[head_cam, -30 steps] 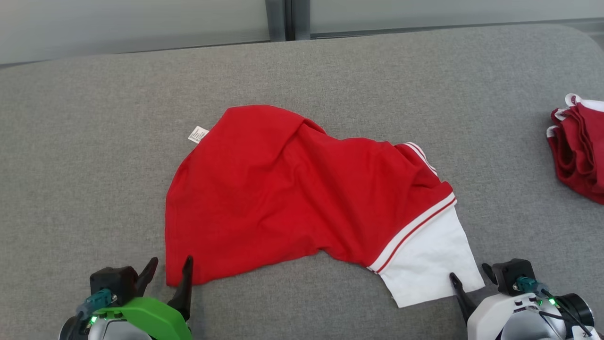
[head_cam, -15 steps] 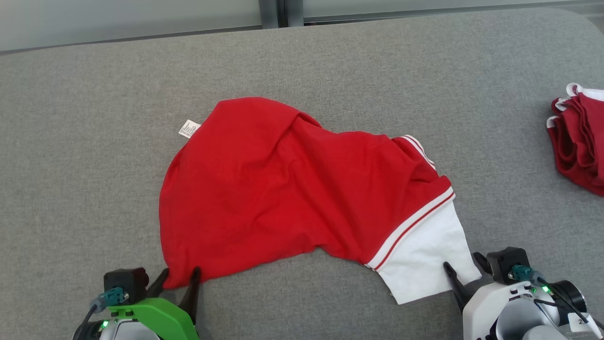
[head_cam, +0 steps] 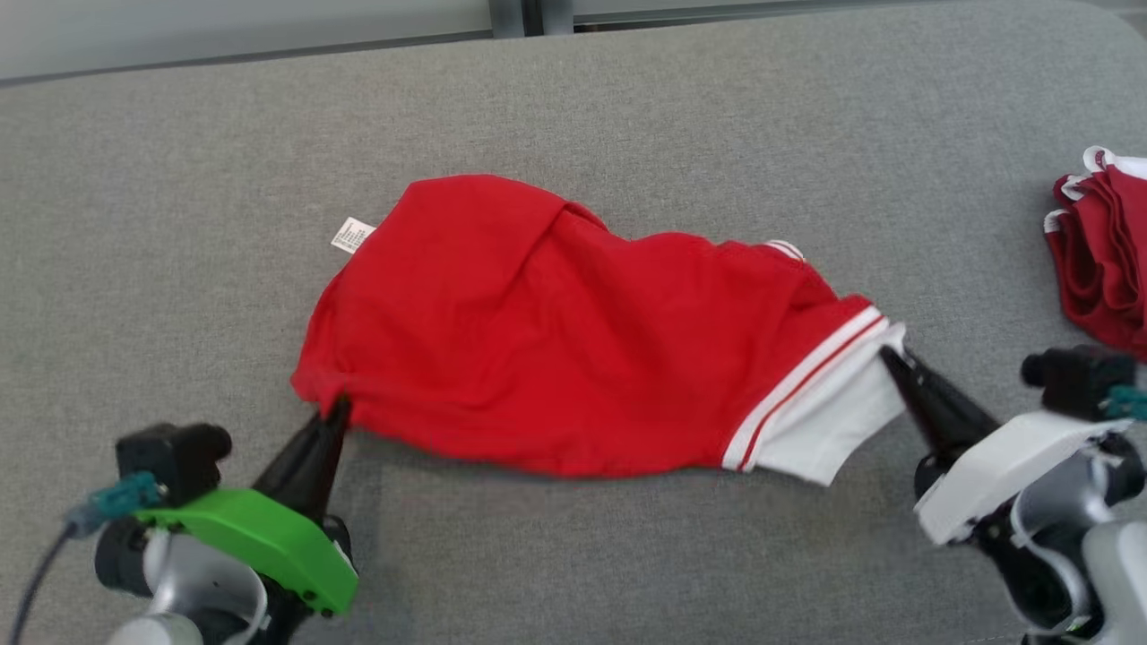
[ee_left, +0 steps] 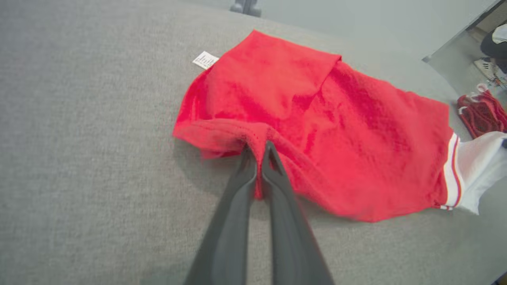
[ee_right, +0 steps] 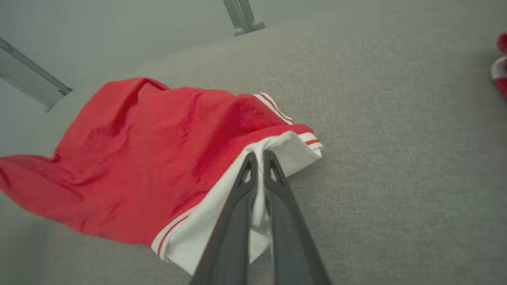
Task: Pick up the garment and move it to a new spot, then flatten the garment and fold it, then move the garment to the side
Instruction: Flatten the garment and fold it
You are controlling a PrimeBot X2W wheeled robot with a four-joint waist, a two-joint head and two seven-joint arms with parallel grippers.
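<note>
A red garment (head_cam: 556, 340) with a white, red-striped end and a small white label (head_cam: 351, 235) lies across the grey padded surface (head_cam: 627, 107). My left gripper (head_cam: 335, 410) is shut on its red near-left corner, seen close in the left wrist view where the cloth (ee_left: 317, 130) bunches between the fingertips of that gripper (ee_left: 258, 147). My right gripper (head_cam: 889, 351) is shut on the white end, and the right wrist view shows white cloth (ee_right: 293, 152) pinched at the tips of the gripper (ee_right: 257, 155). The near edge hangs lifted between the two grips.
A stack of folded dark red garments (head_cam: 1098, 260) with white trim sits at the right edge of the surface, also visible as the stack (ee_left: 481, 114) in the left wrist view. A pale wall with a metal post (head_cam: 515, 11) runs behind the far edge.
Both grippers have shut on the garment's near corners and raised them away from me. The near hem has lifted off the surface and the white end has been pulled up. The camera shifted slightly.
</note>
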